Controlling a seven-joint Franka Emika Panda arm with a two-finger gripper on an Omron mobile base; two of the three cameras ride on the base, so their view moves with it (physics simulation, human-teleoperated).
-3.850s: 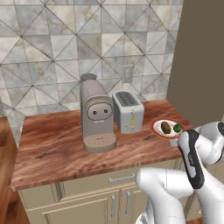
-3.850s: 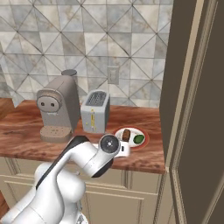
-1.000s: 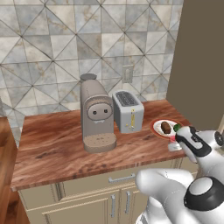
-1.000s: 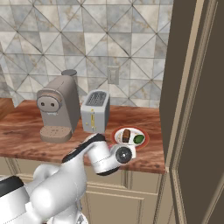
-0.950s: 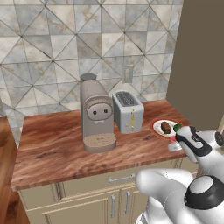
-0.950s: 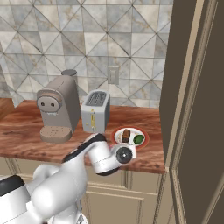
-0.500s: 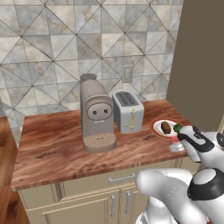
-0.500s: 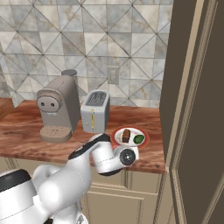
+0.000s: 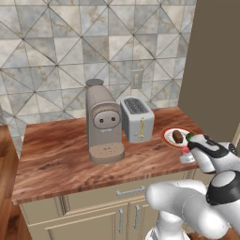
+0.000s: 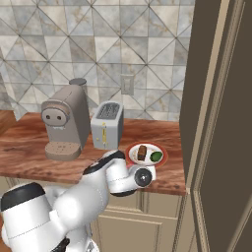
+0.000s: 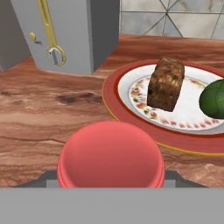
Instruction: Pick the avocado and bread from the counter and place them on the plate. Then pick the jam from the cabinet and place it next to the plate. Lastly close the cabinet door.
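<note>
Hand view: the end effector (image 11: pixel 111 186) is grasping the jam (image 11: pixel 111 154) just beside the plate (image 11: pixel 114 98), low over the surface (image 11: pixel 39 118). Next it should be releasing the jam there.

Bread (image 11: pixel 166 84) and avocado (image 11: pixel 214 99) on plate (image 11: pixel 131 114), red-lidded jam (image 11: pixel 111 155) seemingly just beside

Both base views look down from behind, sharing the counter (image 9: pixel 65 154); the hand view skims the plate (image 11: pixel 131 113) closely.
</note>
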